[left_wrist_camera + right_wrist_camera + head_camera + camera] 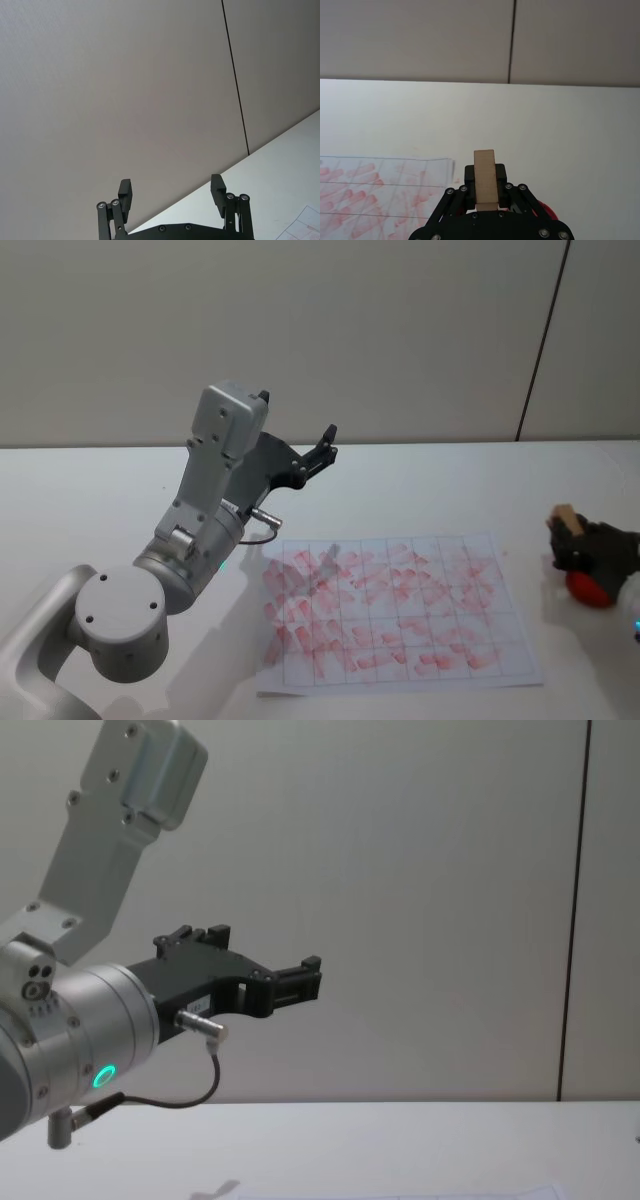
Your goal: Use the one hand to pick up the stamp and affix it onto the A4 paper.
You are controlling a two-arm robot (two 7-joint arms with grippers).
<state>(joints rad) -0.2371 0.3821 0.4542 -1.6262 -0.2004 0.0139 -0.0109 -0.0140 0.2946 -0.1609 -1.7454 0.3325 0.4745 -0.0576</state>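
My right gripper point(572, 540), frame right, clamps the light, stiff wooden stamp point(484, 170) by its handle; left gripper point(171, 190) idles, spread.

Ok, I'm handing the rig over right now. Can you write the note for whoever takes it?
Right gripper: fingers shut on the stamp, its wooden handle between them. It sits off the right edge of the A4 paper, by a red object.
Left gripper: fingers open, empty, raised above the table near the paper's left side; idle.
A4 paper: flat on the table, its grid already covered in red prints.
Done: stamp is in hand.
Left: carry it over the sheet, press down, lift off.
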